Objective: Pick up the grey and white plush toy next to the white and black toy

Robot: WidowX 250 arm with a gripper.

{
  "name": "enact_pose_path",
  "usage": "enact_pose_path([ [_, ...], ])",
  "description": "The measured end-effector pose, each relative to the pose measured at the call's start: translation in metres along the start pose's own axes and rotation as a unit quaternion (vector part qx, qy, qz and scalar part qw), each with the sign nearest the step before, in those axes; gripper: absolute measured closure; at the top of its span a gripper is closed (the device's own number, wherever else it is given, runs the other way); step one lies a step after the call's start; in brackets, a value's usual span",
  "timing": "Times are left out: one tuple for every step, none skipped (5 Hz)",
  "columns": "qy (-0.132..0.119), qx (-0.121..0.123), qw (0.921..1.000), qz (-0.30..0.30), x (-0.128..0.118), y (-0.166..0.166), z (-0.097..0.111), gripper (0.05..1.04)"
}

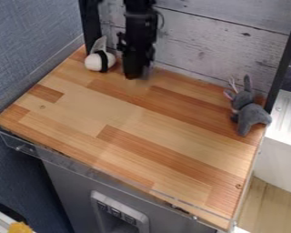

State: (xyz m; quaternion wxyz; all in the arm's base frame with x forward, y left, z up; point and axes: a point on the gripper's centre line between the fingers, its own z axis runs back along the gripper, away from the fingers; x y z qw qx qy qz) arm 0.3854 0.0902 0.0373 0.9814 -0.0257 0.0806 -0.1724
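The black-banded white plush toy seemed light and squashy, best pinched mid-body, though the black robotic gripper's opening and hold couldn't be told.

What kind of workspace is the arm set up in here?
Probably a small robot test station in a lab or workshop: a wood-block tabletop with a clear edge strip, whitewashed planks behind it, and plush toys, including a gray long-eared one, set out on top.

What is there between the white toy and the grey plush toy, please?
The gripper hangs between them, much nearer the white toy, in the camera view.
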Motion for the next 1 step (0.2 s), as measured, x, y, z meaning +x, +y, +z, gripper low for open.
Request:
enact_pose_path([
  [0.004, -0.009, 0.9936, 0.113, -0.0093, 0.0078, 0.034, 1.025],
])
